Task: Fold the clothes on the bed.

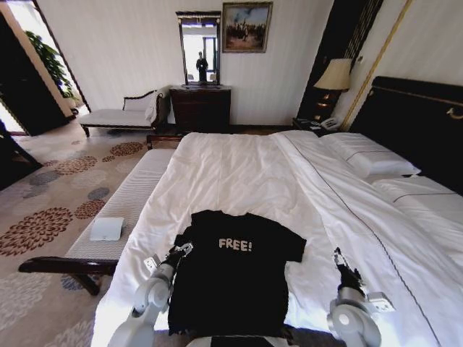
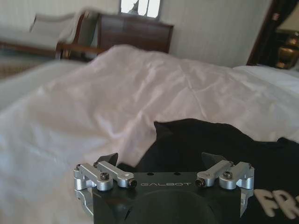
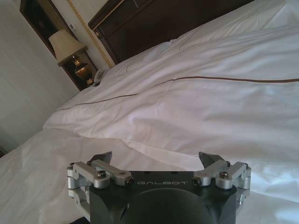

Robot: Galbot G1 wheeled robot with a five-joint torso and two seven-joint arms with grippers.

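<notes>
The clothes are one black T-shirt with white "FREE!" lettering, lying flat near the foot of the bed with its collar toward the far side. My left gripper hovers at the shirt's left sleeve, open. In the left wrist view the left gripper has its jaws spread over the edge of the black shirt, nothing between them. My right gripper sits over the white duvet to the right of the shirt, apart from it. In the right wrist view the right gripper is open and empty.
A pale upholstered bench runs along the bed's left side, with a white flat object on it. Pillows and the dark headboard are at the right. A lamp and dresser stand beyond.
</notes>
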